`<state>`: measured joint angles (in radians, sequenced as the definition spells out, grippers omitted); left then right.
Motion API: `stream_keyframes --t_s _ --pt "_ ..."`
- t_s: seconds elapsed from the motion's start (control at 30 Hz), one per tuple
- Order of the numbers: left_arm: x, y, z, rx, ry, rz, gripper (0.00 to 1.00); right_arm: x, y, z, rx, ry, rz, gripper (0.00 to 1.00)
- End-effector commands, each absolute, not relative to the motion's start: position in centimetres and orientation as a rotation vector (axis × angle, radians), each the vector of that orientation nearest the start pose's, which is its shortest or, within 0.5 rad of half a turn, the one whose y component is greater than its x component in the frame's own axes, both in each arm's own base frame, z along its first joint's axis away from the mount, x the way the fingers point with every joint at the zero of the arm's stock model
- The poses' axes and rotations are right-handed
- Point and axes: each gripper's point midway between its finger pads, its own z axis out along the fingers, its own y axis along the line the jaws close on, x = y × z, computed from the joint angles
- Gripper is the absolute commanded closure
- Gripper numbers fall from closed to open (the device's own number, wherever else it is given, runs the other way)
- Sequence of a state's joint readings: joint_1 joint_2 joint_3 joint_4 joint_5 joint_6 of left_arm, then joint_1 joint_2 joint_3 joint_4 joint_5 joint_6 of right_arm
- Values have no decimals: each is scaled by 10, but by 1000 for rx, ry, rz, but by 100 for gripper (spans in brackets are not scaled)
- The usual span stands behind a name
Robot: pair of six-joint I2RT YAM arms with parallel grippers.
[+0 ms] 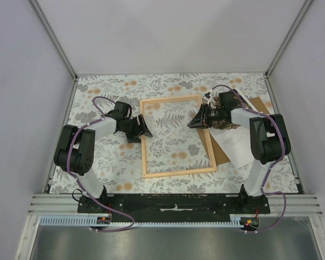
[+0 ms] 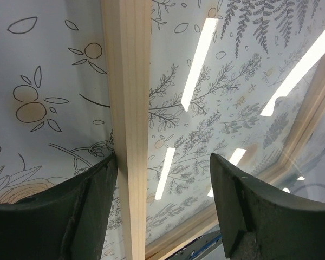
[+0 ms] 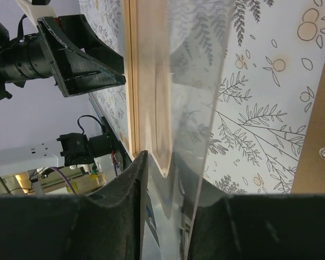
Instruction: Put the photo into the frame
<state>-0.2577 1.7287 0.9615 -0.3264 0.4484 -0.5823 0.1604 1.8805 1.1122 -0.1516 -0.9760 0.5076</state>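
**Both grippers at the frame, photo off to the right**

Frame (image 1: 179,173) lies flat on the floral cloth (image 1: 97,92), mid-table, long side running near to far. A clear pane (image 2: 216,97) is over it, right edge raised; ceiling lights reflect off it in the left wrist view.

Left gripper (image 1: 142,129) is at the frame's left rail, about halfway along. Its fingers stand wide apart, astride the rail: one finger (image 2: 70,211) is against the rail's outer edge, the other is well inside the frame over the pane. Nothing is held.

Right gripper (image 1: 190,123) reaches in over the right rail, toward the far end. In the right wrist view its fingers (image 3: 86,227) are only narrowly apart, with the pane's edge and the end of a rail in the gap. Cannot tell whether they are pinching or just clear of it.

Photo (image 1: 235,145) is outside the frame, right of it and picture side up. It rests on the brown board (image 1: 221,154), partly under the right arm. The board touches or just underlaps the frame's right rail; which one is unclear
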Motion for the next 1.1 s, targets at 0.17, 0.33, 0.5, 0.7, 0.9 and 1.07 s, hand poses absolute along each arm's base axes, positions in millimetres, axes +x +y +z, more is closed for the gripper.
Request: stream_keyframes --t_s 0.17,0.33,0.5,0.7,0.9,1.07 --pt "313 -187 37 -334 2743 -874 25 338 214 84 -25 2504 1476 54" --pt "312 -187 35 -345 2743 -868 25 330 214 85 -23 2500 1479 49" --pt "311 -185 35 -354 2741 -865 25 326 213 82 -15 2504 1480 56" --pt "309 -185 34 -354 2744 -868 25 322 215 85 -5 2484 1528 66" --pt "310 -186 39 -346 2730 -879 25 323 219 97 1 2465 1578 67" --pt "308 -185 37 -352 2735 -872 25 322 216 92 3 2474 1541 61"
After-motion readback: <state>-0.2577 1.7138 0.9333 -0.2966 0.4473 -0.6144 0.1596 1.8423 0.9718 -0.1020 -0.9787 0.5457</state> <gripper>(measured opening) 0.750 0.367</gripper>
